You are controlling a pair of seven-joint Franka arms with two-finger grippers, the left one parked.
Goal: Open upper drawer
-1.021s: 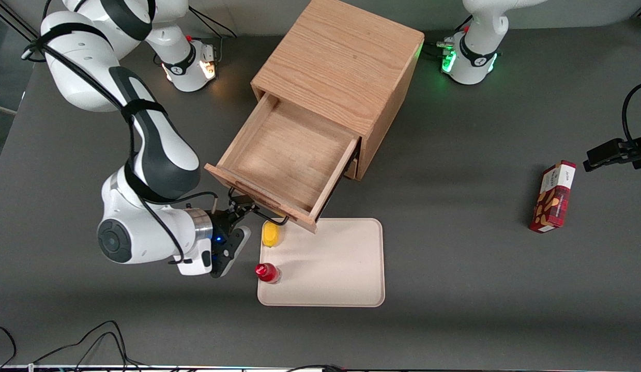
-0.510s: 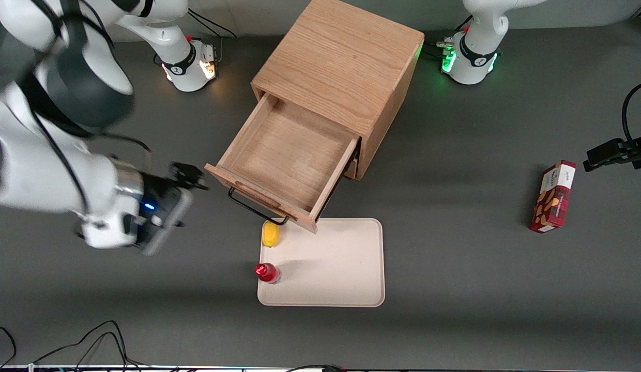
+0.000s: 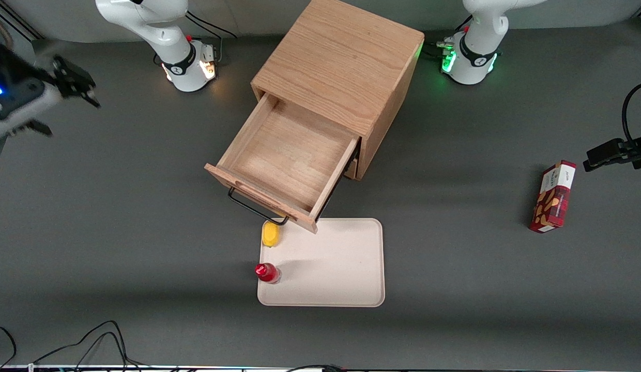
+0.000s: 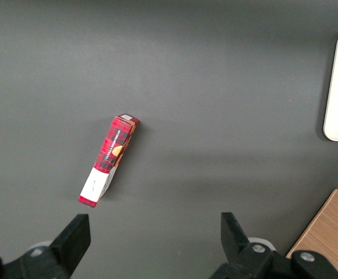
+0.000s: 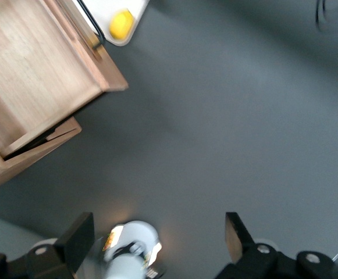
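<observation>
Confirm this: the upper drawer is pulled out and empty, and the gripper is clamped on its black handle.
Not quite. The upper drawer is pulled out and empty, but the gripper is not on the black handle; it is up toward the working arm's end of the table, jaws open and holding nothing, as the front view shows.

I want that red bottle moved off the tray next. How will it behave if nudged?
The red bottle stands upright at the tray's edge and looks small and narrow, so a nudge high up would probably tip it. Its round body would then likely roll. It appears light. The pincer is open, high toward the working arm's end.
</observation>
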